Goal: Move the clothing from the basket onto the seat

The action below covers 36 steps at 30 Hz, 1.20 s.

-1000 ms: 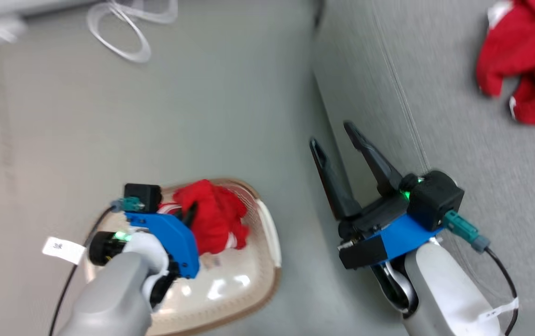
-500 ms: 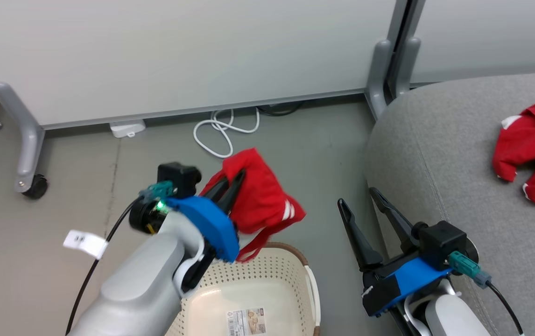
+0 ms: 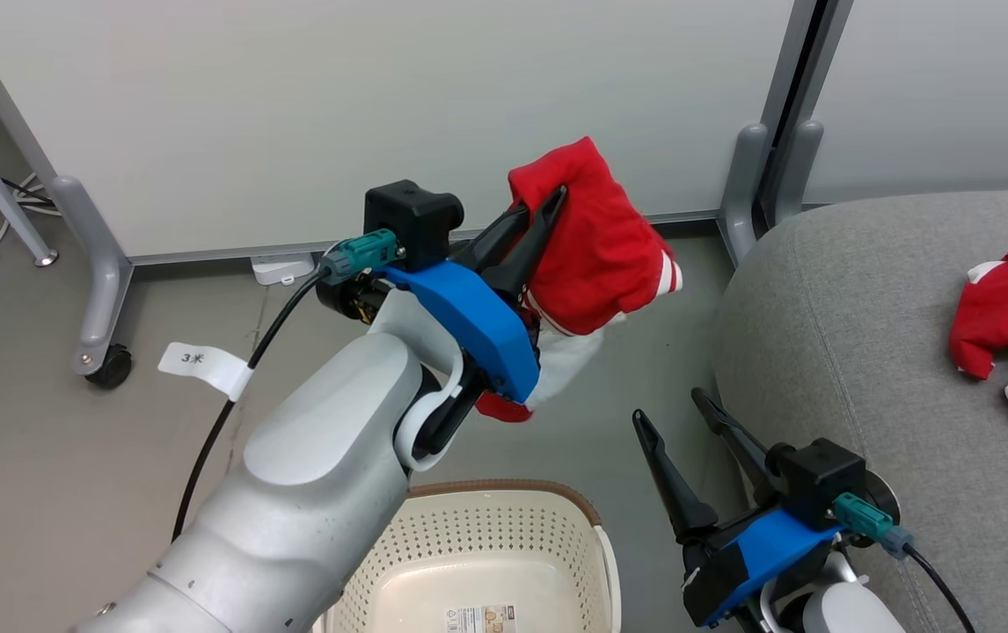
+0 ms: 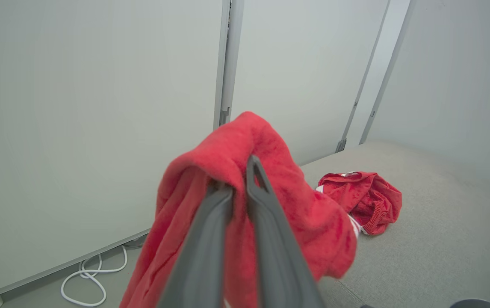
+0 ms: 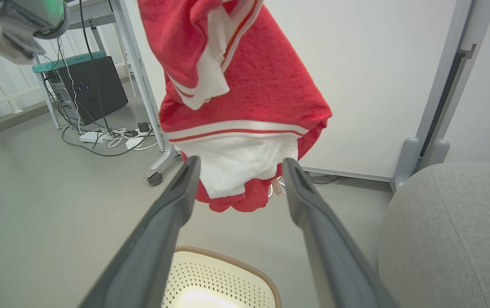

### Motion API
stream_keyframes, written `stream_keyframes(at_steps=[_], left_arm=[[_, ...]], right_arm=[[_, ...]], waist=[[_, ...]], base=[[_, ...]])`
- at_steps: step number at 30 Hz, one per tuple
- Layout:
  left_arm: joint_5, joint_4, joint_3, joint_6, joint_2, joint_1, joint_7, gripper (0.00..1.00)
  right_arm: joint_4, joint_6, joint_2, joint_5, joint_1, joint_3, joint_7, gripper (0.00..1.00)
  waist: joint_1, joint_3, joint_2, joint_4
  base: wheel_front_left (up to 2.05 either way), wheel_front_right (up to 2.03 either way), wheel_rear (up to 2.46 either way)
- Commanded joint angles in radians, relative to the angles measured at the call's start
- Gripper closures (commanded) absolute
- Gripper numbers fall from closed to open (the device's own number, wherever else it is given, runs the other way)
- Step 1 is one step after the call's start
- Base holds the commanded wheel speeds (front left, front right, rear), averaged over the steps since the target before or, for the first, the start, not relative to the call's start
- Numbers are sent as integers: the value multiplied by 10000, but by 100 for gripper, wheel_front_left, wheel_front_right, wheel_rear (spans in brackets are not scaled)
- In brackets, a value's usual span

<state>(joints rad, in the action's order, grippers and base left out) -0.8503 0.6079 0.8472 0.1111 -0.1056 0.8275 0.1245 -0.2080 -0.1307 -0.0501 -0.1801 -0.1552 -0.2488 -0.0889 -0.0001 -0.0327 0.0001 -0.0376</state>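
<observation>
Seat (image 3: 865, 334): grey cushion, right side of scene, rounded left edge. Basket (image 3: 513, 486): cream, brown rim, on the floor near the robot, left of the seat; a printed label on its bottom. Held garment (image 3: 601, 237): red, white stripes, raised above and beyond the basket, in front of the pale wall panel, red part hanging lowest; left of the seat, apart from it. Second garment (image 3: 1005, 308): crumpled on the seat, far right. Left gripper (image 3: 541, 204): fingers nearly together, pinching a fold of the held garment. Right gripper (image 3: 669, 404): low, between basket and seat, fingers spread wide, holding nothing. Cable (image 4: 91, 278): white coil on the floor at the wall's foot.
</observation>
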Motion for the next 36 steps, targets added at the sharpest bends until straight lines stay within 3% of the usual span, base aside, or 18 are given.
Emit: stream_keyframes(at_steps=[1, 10, 18, 23, 36], left_arm=[[37, -22, -6, -43, 0, 152, -17, 100], [6, -280, 258, -85, 270, 328, -102, 100], [76, -486, 590, -67, 344, 336, -250, 100], [235, -712, 877, 9, 119, 301, -321, 100], [494, -1973, 2586, 217, -1203, 718, -540, 100]], right_arm=[[29, -1, -5, -82, 128, -12, -1, 0], [-172, -1, -5, -166, -166, -176, 116, 0], [-319, -1, -8, 11, -290, 876, 147, 0], [-256, -1, -6, 285, -374, 1207, 283, 0], [457, -1, -177, 1217, -766, 1505, 908, 0]], waist=[[1, 3, -1, 9], [1, -68, -1, 7], [1, -147, -1, -67], [1, -264, -1, -98], [1, -999, -1, -487]], base=[[0, 0, 0], [0, 0, 0], [0, 0, 0], [0, 0, 0], [0, 0, 0]])
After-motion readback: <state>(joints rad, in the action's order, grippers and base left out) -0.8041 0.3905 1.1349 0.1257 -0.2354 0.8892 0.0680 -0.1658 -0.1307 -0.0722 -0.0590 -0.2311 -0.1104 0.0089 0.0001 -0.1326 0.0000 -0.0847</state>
